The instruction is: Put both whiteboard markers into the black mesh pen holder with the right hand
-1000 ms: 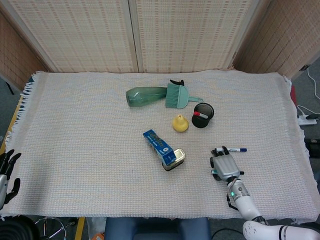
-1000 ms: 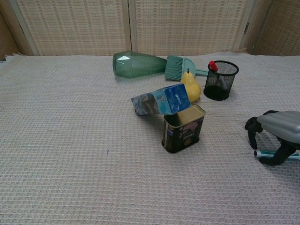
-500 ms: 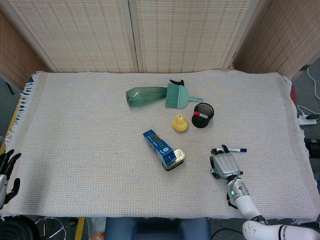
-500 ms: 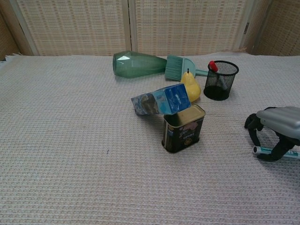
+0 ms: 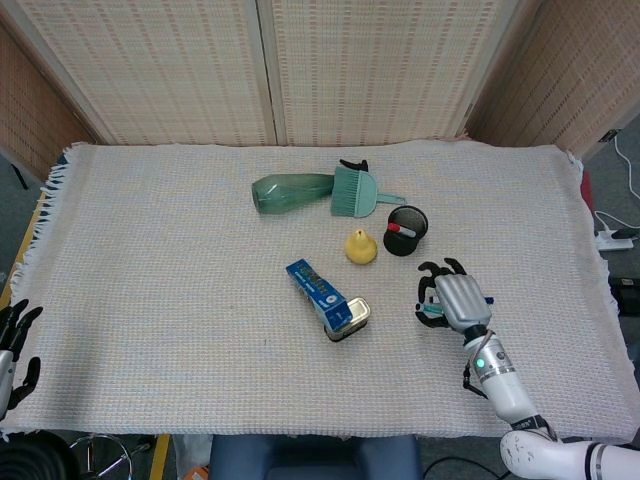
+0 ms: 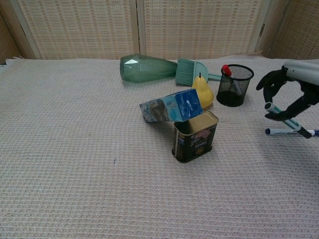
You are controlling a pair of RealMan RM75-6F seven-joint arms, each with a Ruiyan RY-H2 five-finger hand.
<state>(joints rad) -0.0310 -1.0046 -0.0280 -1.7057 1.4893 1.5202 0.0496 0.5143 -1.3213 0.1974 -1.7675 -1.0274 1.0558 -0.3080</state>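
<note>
far left, the left hand point(image 5: 12, 345) just hangs off the edge of the woven table mat point(image 5: 150, 250), fingers apart, nothing in it. moving right there's a green glass bottle point(image 6: 144, 68) lying on its side with a teal brush point(image 6: 189, 71) right at its mouth end. below those, a blue carton point(image 6: 172, 107) is tipped over and leaning on an open dark tin can point(image 6: 195, 136). a yellow pear point(image 6: 203, 91) stands just behind the carton, next to the black mesh pen holder point(image 6: 235, 85), which is upright and already has a red-capped marker point(image 6: 227, 70) poking out of it. further right, the right hand point(image 6: 291, 94) is up off the mat, fingers curled around a whiteboard marker point(image 6: 279, 115) that's tilted in its grip. one more blue-tipped marker point(image 6: 289, 132) lies flat on the mat right under that hand.
</note>
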